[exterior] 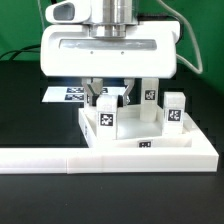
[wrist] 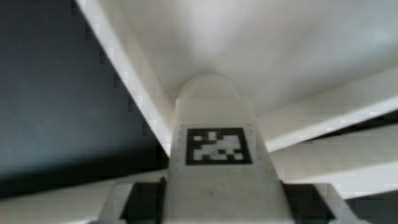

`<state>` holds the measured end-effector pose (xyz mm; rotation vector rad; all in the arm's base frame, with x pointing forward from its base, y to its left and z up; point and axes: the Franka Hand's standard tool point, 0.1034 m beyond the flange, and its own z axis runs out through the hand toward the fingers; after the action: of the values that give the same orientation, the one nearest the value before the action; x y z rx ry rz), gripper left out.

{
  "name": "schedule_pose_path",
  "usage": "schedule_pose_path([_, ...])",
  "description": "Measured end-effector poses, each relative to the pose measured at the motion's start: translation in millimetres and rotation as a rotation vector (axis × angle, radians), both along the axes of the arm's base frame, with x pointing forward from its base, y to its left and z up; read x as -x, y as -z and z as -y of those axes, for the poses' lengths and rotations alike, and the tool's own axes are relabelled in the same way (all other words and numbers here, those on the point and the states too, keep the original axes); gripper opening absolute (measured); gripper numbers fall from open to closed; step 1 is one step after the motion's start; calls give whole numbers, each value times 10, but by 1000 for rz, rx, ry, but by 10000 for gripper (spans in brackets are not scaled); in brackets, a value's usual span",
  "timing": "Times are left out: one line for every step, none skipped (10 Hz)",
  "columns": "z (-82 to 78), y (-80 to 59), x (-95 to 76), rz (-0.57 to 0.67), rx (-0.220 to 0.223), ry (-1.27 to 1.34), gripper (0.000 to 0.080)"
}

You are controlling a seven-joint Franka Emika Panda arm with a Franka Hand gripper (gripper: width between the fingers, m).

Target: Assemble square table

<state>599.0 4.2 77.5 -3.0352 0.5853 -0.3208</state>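
Observation:
The white square tabletop (exterior: 160, 133) lies askew against the L-shaped wall, its tagged edge facing the front. Three white legs with black-and-white tags stand on it: one at the front (exterior: 106, 118), one behind it (exterior: 150, 96) and one towards the exterior view's right (exterior: 175, 108). My gripper (exterior: 110, 100) comes down from above and is shut on the front leg, one finger on each side. In the wrist view that leg (wrist: 217, 140) fills the gap between my fingers (wrist: 143, 203), its tag facing the camera, with the tabletop (wrist: 311, 60) beyond it.
The long low white L-shaped wall (exterior: 60, 158) runs along the front and turns up the exterior view's right side. The marker board (exterior: 68, 93) lies behind the tabletop on the left. The table is black (exterior: 25, 110).

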Motion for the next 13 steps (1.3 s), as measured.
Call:
schedule_pose_path([-1,2,4,9,-25,101,290])
schedule_pose_path([4,2,6,20,-53,220,290])
schedule_pose_path([3,1,8,22,-76,313,290])
schedule_pose_path([0,0,10,23,-108,443,290])
schedule_pose_path([-6,0,12,23,-134,544,290])
schedule_pose_path([-18,1,15,21,-156,638,290])
schedule_pose_path([-26,1,14,20,-179,734,290])
schedule_pose_path([-34,0,13,19,-201,815,291])
schedule_pose_path([-34,-2,10,19,-212,863,291])
schedule_pose_path([-34,-7,4,19,-224,911,291])
schedule_pose_path([-36,-10,1,20,-227,914,297])
schedule_pose_path([-41,-3,5,19,-214,860,297])
schedule_pose_path([-55,-1,5,19,-205,814,462])
